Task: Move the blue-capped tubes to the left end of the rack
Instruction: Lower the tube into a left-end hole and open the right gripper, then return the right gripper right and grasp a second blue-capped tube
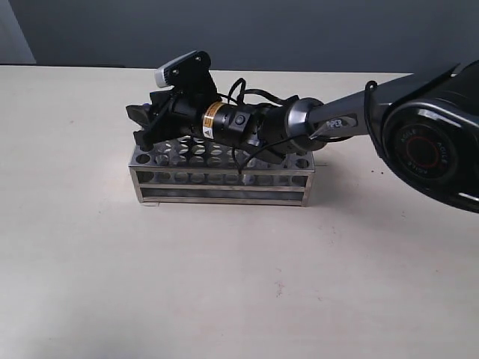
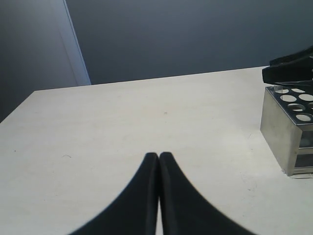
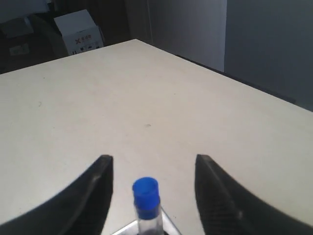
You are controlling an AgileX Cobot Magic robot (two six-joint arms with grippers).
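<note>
The move ahead turns on the fit between the right gripper and a single blue-capped tube. The tube stands upright with its long axis vertical, squarely in the gap between the jaws. The jaws are spread wide and grip nothing, and the blue cap is apart from both of them with clear space on either side.

In the exterior view the right arm stretches over the rack from 3 o'clock towards 9 o'clock. Its gripper hangs over the rack's 9 o'clock end, so the tube between the jaws is judged to sit in a hole at that end. The right wrist view agrees, showing only a steel corner of the rack under the tube and bare table beyond it. The arm hides the rack top from the exterior camera, so no other blue caps can be made out, nor how many are in place.

The left gripper is pressed fully shut and holds nothing. It sits high over the table, well apart from the rack, so the right arm is plainly the nearer one.

Since the tube is upright and centred, any travel of the open jaws should probably run straight along the tube's axis. A sideways drift could catch the cap and tip the tube in its hole
</note>
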